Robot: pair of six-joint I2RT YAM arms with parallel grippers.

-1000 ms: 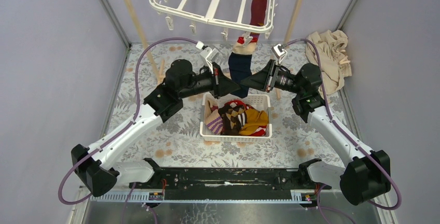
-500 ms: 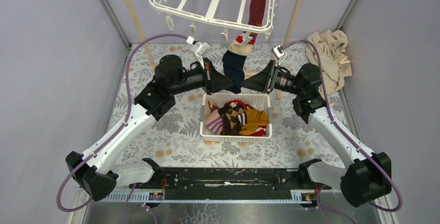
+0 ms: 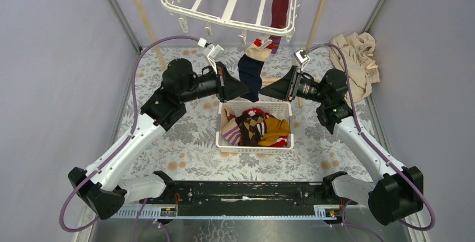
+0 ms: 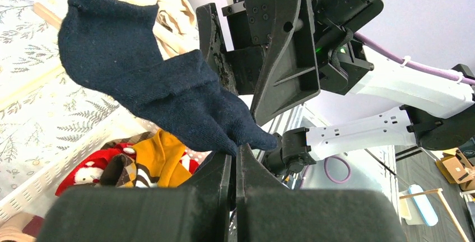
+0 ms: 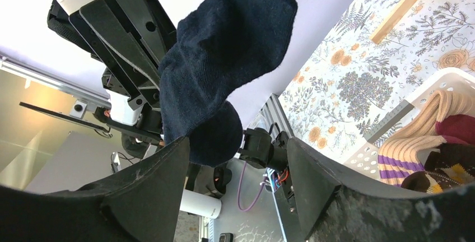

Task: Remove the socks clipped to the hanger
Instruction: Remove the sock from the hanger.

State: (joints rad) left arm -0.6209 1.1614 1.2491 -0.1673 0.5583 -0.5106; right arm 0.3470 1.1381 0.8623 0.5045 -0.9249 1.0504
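1 white hanger [image 3: 224, 21], 1 navy sock [image 3: 250, 77], 1 maroon sock [image 3: 278, 9], 1 white basket [image 3: 255, 148], 1 beige cloth [image 3: 355, 63]

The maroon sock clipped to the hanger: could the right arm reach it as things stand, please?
Probably yes: the right gripper is open, holding nothing, and the maroon sock hangs clear above it.

Navy sock [image 3: 249, 77], maroon-and-mustard sock [image 3: 278, 9], white hanger [image 3: 231, 8], white basket [image 3: 253, 148] (grey floral tablecloth [image 3: 185, 141])

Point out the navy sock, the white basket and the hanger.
navy sock [image 3: 250, 77], top view, middle of its body.
white basket [image 3: 253, 148], top view, near wall.
hanger [image 3: 235, 1], top view, centre cross bar.
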